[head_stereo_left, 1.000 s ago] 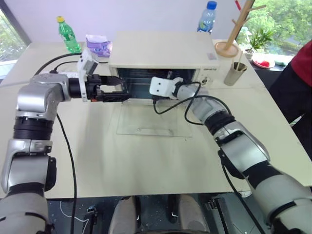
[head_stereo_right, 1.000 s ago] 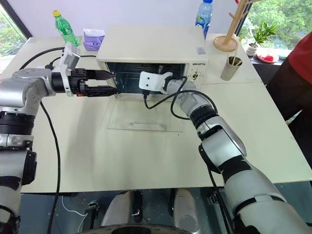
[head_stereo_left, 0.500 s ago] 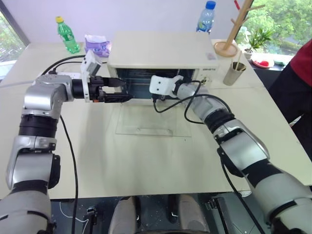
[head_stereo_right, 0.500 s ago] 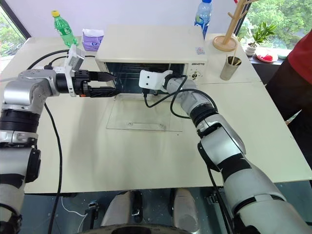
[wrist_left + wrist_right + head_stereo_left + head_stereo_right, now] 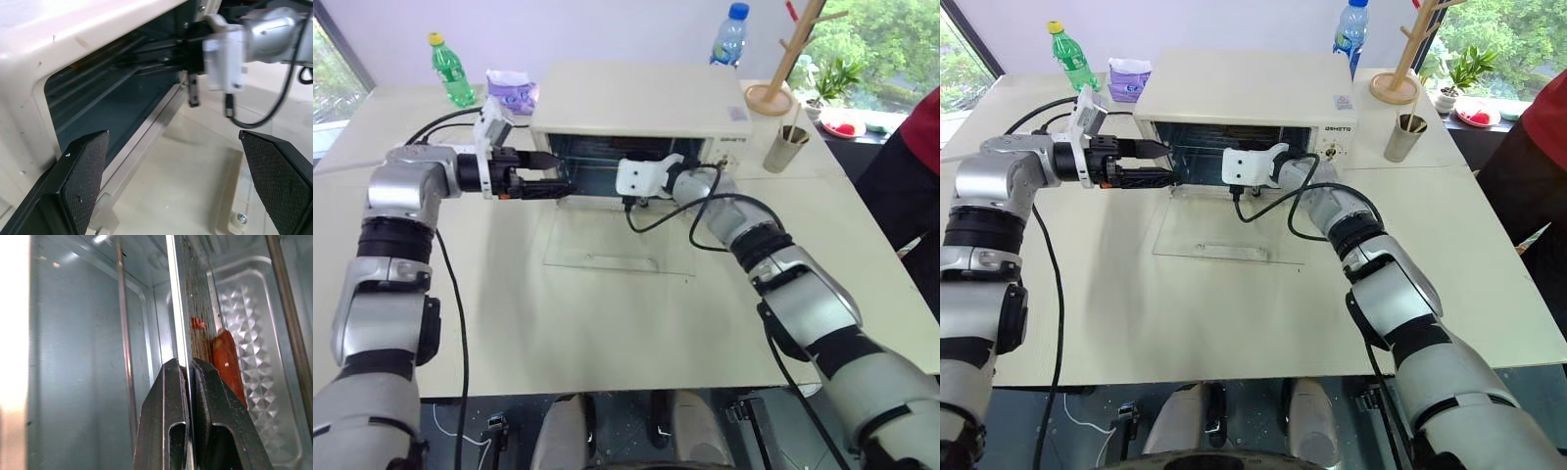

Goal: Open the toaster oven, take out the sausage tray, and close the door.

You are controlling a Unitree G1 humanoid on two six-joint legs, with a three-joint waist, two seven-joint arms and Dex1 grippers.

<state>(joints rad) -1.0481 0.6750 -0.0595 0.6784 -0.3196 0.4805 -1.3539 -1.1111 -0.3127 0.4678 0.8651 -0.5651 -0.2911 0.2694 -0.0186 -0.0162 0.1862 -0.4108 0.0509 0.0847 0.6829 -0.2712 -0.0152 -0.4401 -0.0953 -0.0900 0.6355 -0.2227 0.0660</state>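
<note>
The cream-white toaster oven (image 5: 636, 98) stands at the back of the table. Its glass door (image 5: 617, 240) lies folded down flat in front of it. My right gripper (image 5: 186, 367) reaches into the oven and is shut on the thin front rim of the silver sausage tray (image 5: 254, 333). A reddish sausage (image 5: 229, 362) lies just behind the rim. My left gripper (image 5: 563, 174) is open, level at the left end of the oven's opening, with nothing between its fingers (image 5: 83, 181). The left wrist view looks across the opening at the right gripper (image 5: 146, 66).
Left of the oven stand a green bottle (image 5: 450, 70) and a purple pack (image 5: 512, 90), and behind it a blue-capped water bottle (image 5: 729, 37). A wooden mug tree (image 5: 783, 59) and a metal cup (image 5: 786, 147) are to the right. A person in red (image 5: 920, 137) stands at the right edge.
My left forearm has stayed by the oven's left side, with its gripper still open. The right arm has stayed in the oven's mouth.
</note>
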